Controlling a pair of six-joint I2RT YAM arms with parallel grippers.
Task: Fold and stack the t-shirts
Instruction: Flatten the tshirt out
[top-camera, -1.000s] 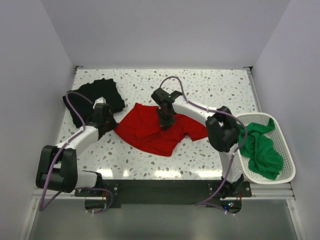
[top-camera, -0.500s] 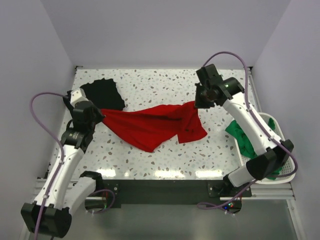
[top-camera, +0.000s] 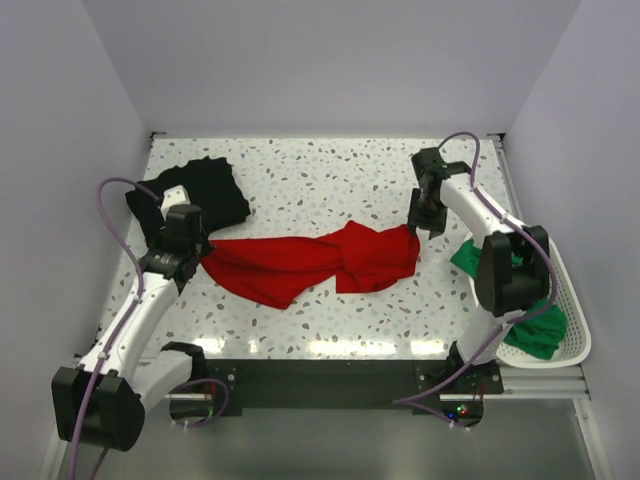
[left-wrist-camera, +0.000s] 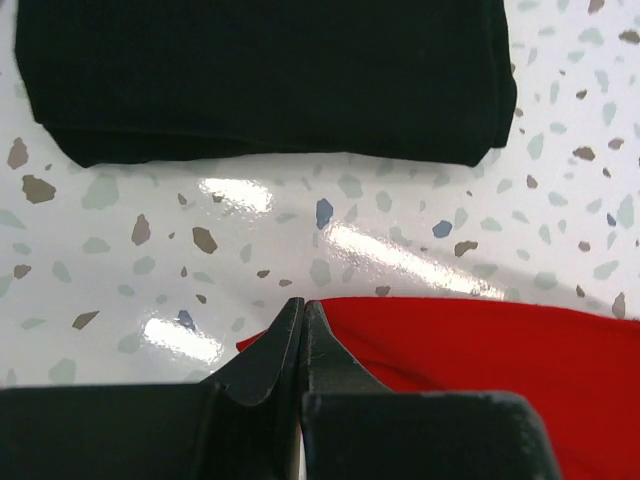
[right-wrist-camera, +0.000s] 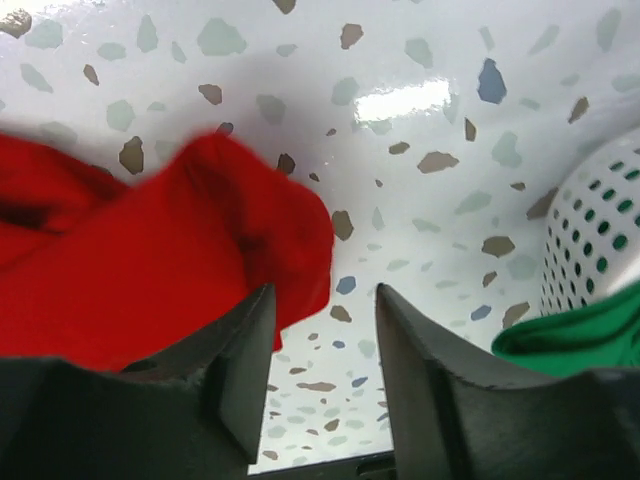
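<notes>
Red t-shirt (top-camera: 300, 262) now slack; right fingers (right-wrist-camera: 232, 372) apart, off it; left fingers (left-wrist-camera: 266, 362) still clamped on its edge.

No legible text, no labels, brands, numbers or signs anywhere

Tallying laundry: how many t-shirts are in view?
3: black t-shirt far left, red t-shirt stretched mid-table, green t-shirt in the basket; more may hide beneath it.
</notes>
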